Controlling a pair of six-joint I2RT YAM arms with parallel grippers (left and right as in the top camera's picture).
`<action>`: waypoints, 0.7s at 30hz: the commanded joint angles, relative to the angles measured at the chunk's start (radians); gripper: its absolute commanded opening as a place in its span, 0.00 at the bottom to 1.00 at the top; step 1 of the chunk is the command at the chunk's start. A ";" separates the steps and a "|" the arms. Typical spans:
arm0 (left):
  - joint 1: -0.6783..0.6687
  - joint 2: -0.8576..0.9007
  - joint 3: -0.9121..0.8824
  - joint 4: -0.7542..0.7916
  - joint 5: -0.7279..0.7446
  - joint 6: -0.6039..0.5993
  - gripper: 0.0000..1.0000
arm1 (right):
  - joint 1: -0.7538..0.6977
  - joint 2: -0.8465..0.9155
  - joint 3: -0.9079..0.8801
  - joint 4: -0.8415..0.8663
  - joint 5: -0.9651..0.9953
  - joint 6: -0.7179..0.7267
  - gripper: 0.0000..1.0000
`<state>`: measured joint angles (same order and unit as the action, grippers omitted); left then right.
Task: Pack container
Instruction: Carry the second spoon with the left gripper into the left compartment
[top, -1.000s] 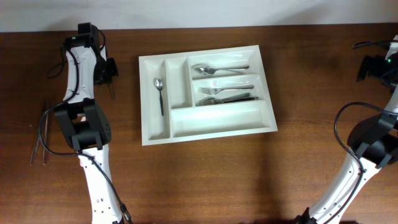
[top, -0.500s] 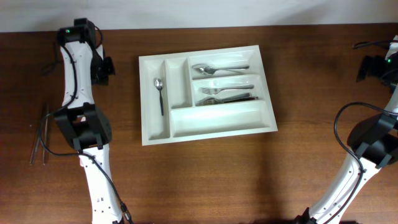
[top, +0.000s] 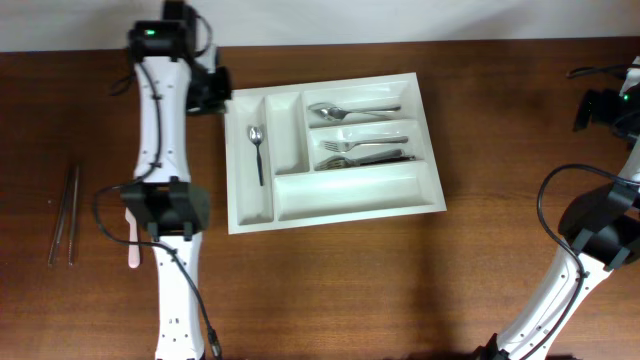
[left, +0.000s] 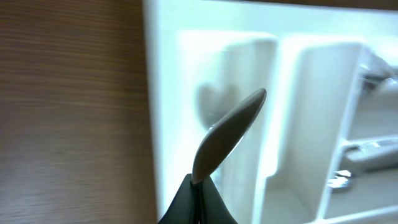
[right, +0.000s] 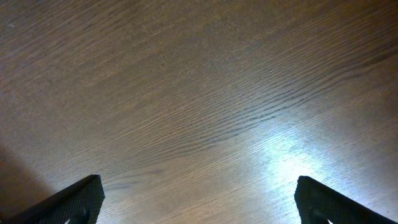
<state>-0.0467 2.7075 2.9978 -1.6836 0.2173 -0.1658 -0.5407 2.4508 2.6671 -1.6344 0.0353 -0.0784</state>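
Note:
The white container (top: 355, 192) lies in the middle of the table. Its left narrow compartment holds a spoon (top: 257, 150). Two crosswise compartments hold spoons (top: 345, 108) and forks (top: 362, 152). The long front compartment and the second narrow one hold nothing. My left gripper (top: 212, 90) is at the tray's far left corner. In the left wrist view it (left: 198, 186) is shut on a metal spoon (left: 227, 134), whose bowl hangs over the tray's left compartment (left: 163, 93). My right gripper (top: 600, 105) is at the far right edge. It is open and empty over bare wood (right: 199, 205).
A pair of dark chopsticks (top: 65, 215) lies on the table at the far left. A pink stick-like item (top: 133, 250) lies beside the left arm's base. The wall edge runs along the table's back.
My left gripper has swung right from the table's left side to the tray's far left corner, carrying the spoon. The right arm has not moved.

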 joint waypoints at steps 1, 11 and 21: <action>-0.054 -0.050 0.002 -0.004 0.031 -0.036 0.02 | 0.005 -0.004 -0.003 0.000 -0.005 0.008 0.99; -0.102 -0.050 -0.064 -0.004 -0.032 -0.138 0.02 | 0.005 -0.004 -0.003 0.000 -0.005 0.009 0.99; -0.102 -0.050 -0.148 -0.005 -0.050 -0.144 0.03 | 0.005 -0.004 -0.003 0.000 -0.005 0.009 0.99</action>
<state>-0.1505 2.6999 2.8651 -1.6844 0.1829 -0.2955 -0.5407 2.4508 2.6671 -1.6344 0.0353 -0.0784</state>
